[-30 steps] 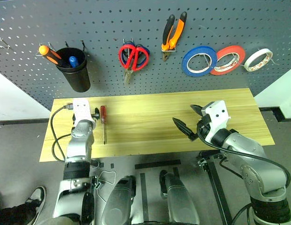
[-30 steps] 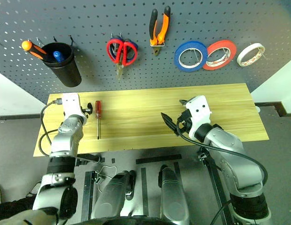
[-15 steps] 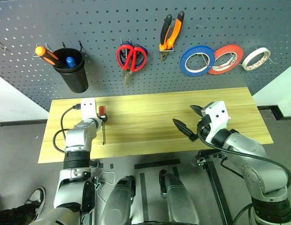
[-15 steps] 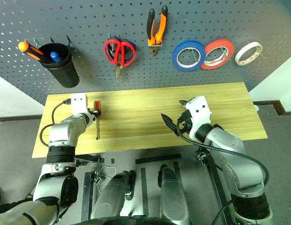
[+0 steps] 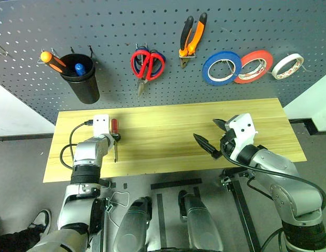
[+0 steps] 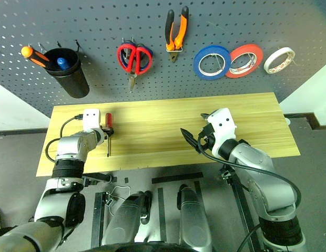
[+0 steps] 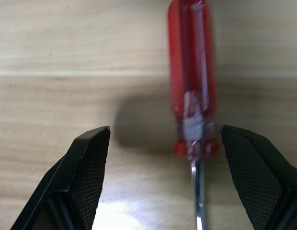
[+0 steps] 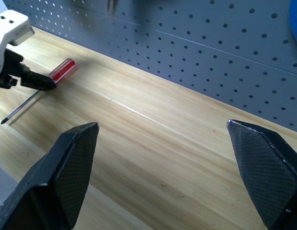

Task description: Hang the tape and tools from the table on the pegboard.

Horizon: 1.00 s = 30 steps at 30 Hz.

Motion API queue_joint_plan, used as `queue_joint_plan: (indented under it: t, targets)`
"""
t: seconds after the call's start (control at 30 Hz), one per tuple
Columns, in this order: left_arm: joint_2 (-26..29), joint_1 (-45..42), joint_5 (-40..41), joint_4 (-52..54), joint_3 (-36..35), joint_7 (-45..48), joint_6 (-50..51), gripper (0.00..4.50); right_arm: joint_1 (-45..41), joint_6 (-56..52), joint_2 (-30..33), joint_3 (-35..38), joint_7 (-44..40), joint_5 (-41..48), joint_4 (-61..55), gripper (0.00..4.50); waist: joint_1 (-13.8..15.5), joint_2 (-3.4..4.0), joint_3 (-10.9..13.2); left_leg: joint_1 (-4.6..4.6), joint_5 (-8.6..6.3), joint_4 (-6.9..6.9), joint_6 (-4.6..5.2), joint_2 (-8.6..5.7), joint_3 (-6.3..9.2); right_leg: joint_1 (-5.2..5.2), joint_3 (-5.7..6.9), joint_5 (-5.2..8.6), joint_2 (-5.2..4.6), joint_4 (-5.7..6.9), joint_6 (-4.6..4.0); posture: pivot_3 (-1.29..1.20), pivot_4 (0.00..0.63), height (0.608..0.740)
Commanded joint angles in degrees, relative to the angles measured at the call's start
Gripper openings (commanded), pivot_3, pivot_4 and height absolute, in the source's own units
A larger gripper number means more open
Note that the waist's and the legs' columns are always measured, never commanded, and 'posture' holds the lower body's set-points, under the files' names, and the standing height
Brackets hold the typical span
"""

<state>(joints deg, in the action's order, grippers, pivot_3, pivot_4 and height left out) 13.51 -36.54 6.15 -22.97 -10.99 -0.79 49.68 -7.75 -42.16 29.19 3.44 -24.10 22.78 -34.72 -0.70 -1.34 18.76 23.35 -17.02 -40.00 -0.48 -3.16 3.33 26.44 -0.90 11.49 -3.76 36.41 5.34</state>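
The pegboard [image 5: 100,31] rises behind both end effectors, carrying, beyond the left one, a black cup [image 5: 83,77] and, toward the right one, the red scissors [image 5: 146,64], the pliers [image 5: 192,35], a blue tape roll [image 5: 222,68], a red-orange tape roll [image 5: 253,66] and the whitish tape [image 5: 288,66]. Beneath both end effectors lies the counter [image 5: 168,131]. The right end effector [image 5: 211,134] hovers above the counter's right half with its two fingers spread wide and nothing between them, well apart from every tool. The left end effector [image 7: 163,177] is tilted down over the counter's left part, fingers apart and gripping nothing. The red-handled screwdriver [image 7: 190,100] lies flat on the counter between those fingers, nearer one of them, with the handle extending away from the end effector and the metal shaft running back toward it.
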Motion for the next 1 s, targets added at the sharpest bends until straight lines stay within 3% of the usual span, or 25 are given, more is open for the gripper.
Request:
queue_joint_plan:
  t: [0.03, 0.4, 0.5, 0.73, 1.0]
  targets:
    - [0.1, -0.9, -0.4, 0.4, 0.7, 0.5, -0.7, 3.83, 0.0, 0.2, 0.2, 0.2, 0.0, 0.5, -2.5, 4.5, 0.0, 0.0, 0.0, 0.0, 0.0, 0.01, 0.0, 0.0, 0.0, 0.0, 0.0, 0.0, 0.0, -0.02, 0.0, 0.0, 0.321, 0.74]
    - [0.1, -0.6, -0.2, -0.2, 0.2, -0.3, -0.5, 3.83, 0.0, 0.6, 0.2, 0.3, -0.1, 0.3, -2.2, 4.5, 0.0, 0.0, 0.0, 0.01, 0.0, 0.05, 0.0, 0.0, 0.0, 0.0, 0.0, 0.0, -0.02, -0.07, 0.0, 0.0, 0.312, 0.74]
    - [0.1, -0.3, -0.1, 0.0, 0.5, 0.3, -1.4, 3.25, 0.0, 0.6, 0.2, 0.3, -0.1, 0.3, -2.2, 4.5, 0.0, 0.0, 0.0, 0.01, 0.0, 0.05, 0.0, 0.01, 0.01, 0.0, 0.0, 0.0, -0.03, -0.07, 0.0, 0.0, 0.313, 0.74]
    - [-0.3, -0.4, 0.0, 0.3, 0.7, 0.3, -1.0, 0.77, 0.1, 0.6, 0.2, 0.3, -0.1, 0.3, -2.1, 4.5, 0.0, 0.0, 0.0, 0.01, 0.0, 0.05, 0.0, 0.01, 0.01, 0.0, 0.0, 0.0, -0.03, -0.08, 0.0, 0.0, 0.311, 0.74]
    - [-1.1, 0.4, 1.0, 6.3, 2.2, 2.9, 0.5, 0.65, -0.4, 1.3, 0.1, 0.0, -0.3, -0.1, -1.2, 4.5, 0.0, 0.0, 0.0, 0.01, 0.0, 0.07, -0.01, 0.01, 0.01, 0.0, 0.0, 0.0, -0.04, -0.09, 0.0, 0.01, 0.303, 0.74]
